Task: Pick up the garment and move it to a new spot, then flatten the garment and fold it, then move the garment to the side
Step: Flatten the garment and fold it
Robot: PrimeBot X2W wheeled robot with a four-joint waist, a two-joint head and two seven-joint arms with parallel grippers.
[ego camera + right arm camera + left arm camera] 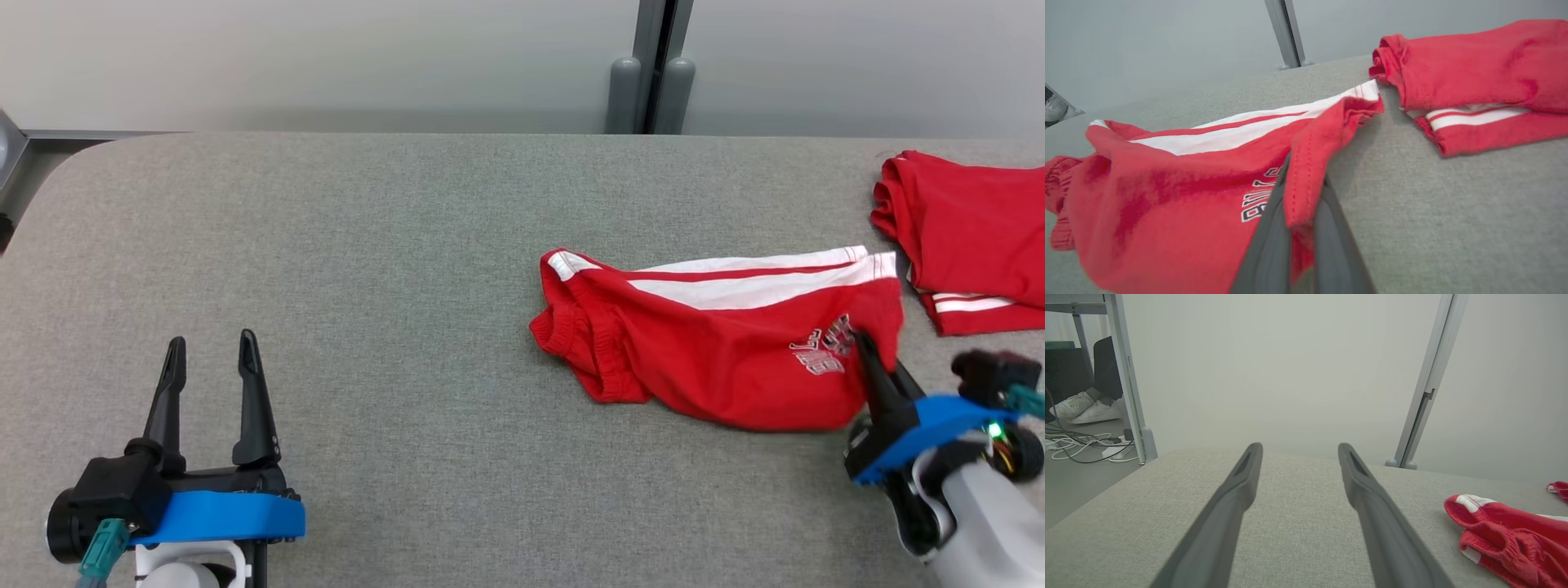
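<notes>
**A:** Item one: garment, red shorts with white side stripes, crumpled. It lies on the worktop, at 3 o'clock from centre in the head view.

**B:** Held by?

**A:** The right end effector, clamped on the hem at the garment's 4 o'clock corner. The left end effector is spread wide and holds nothing. It sits at the worktop's 8 o'clock, well apart from the cloth.

**B:** Step in hand?

**A:** Judged: folding in place. Lift only the hem end and fold it over, leaving the waistband on the surface, so it does not drag into a bunch. Carry the hem toward 9 o'clock, away from item two, the folded red garment just beside it at 2 o'clock. A one-corner grip will probably let the cloth hang and twist, so set it down slowly.

**B:** View differences?

**A:** The head view gives the whole layout. The right wrist view adds the hem doubled thinly between the fingers. The left wrist view adds a person's white shoes and cables on the floor, at 10 o'clock.
</notes>
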